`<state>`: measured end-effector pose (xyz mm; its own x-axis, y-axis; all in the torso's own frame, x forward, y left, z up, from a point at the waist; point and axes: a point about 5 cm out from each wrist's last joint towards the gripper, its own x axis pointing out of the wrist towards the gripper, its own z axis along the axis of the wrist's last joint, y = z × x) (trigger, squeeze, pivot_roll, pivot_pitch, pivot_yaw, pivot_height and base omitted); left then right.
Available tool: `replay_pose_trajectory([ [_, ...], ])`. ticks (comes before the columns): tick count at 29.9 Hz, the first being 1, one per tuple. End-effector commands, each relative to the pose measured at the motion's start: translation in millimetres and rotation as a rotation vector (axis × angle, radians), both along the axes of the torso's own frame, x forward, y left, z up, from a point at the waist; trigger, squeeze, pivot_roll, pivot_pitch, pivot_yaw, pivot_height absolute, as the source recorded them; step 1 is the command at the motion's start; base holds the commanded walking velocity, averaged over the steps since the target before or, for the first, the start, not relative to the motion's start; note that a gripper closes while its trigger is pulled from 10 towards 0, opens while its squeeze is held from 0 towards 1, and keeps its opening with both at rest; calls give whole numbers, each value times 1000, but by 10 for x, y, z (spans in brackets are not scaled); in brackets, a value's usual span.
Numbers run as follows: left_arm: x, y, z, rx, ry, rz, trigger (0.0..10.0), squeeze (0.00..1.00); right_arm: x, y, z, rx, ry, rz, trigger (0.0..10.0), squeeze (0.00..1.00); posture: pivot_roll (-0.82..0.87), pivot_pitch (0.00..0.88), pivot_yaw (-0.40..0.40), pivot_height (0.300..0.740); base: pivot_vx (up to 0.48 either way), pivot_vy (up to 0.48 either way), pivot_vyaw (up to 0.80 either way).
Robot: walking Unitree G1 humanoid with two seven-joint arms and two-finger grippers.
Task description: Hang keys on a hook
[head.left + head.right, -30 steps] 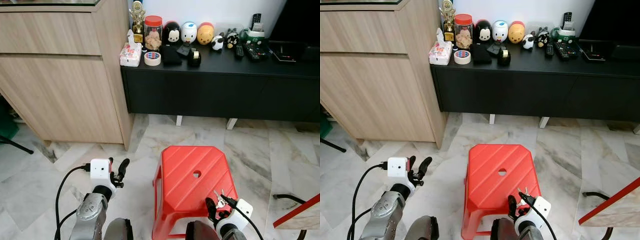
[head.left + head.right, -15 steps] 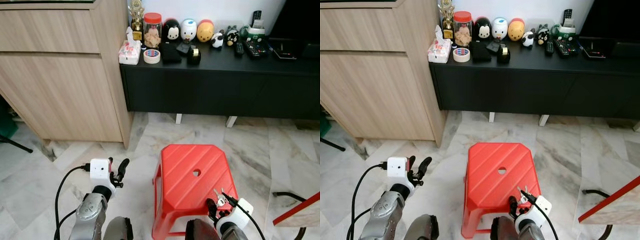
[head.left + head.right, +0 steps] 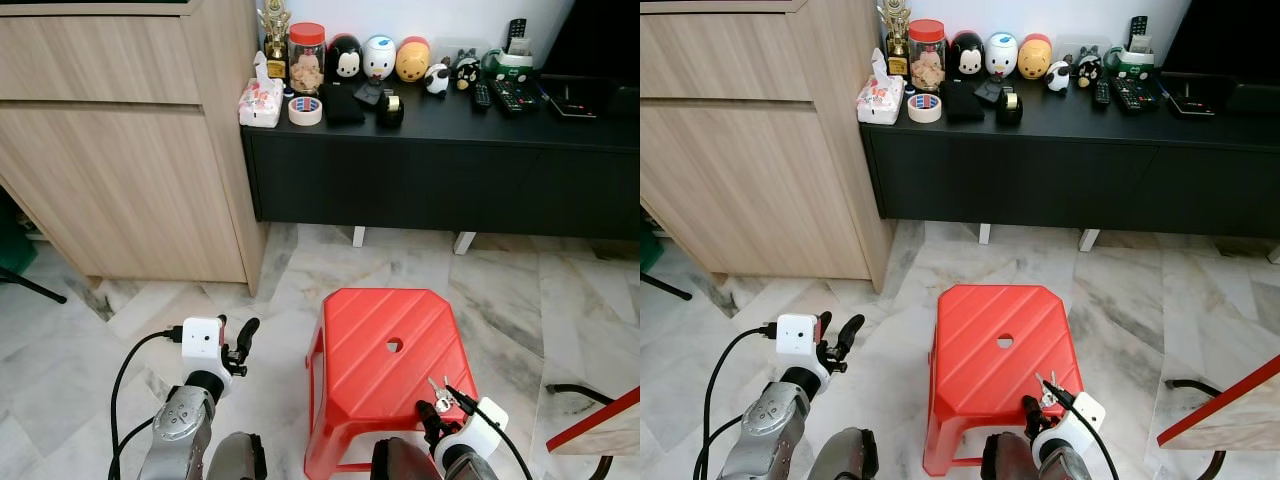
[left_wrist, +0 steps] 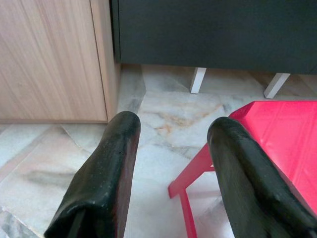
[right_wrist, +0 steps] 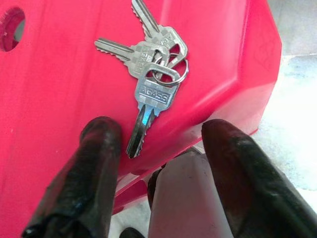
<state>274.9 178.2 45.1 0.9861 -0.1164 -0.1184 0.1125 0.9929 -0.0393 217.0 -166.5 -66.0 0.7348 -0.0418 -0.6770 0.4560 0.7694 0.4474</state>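
A bunch of silver keys (image 5: 154, 63) on a ring lies flat on the red plastic stool (image 3: 385, 340), near its front right corner. My right gripper (image 5: 161, 131) stands open just short of the keys; its fingers (image 5: 99, 144) straddle the nearest key's tip without touching it. The eye views show the keys (image 3: 437, 398) right ahead of the right gripper (image 3: 443, 412) at the stool's near edge. My left gripper (image 3: 235, 333) is held open and empty over the marble floor, left of the stool, as the left wrist view shows (image 4: 173, 129).
A low black cabinet (image 3: 440, 170) against the far wall carries toy figures, a jar, a tape roll and remotes. A tall wooden cabinet (image 3: 120, 140) stands at the left. A red-edged board (image 3: 600, 420) and a black tubular leg lie at the right.
Only the camera has shifted slightly. The keys lie where they were, and both grippers keep their places and stay open.
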Motion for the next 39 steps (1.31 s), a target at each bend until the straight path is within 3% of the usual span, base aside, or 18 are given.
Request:
replay_pose_trajectory([
  [1,-39,1,-54,11,19,-6,10000,0,-134,-44,-81,4,59,-27,0,0,35,102,-50,626,0,0,0],
  [39,-58,1,-64,37,22,-17,10000,0,-91,-99,-54,-1,47,-22,0,0,36,103,-51,626,0,0,0],
])
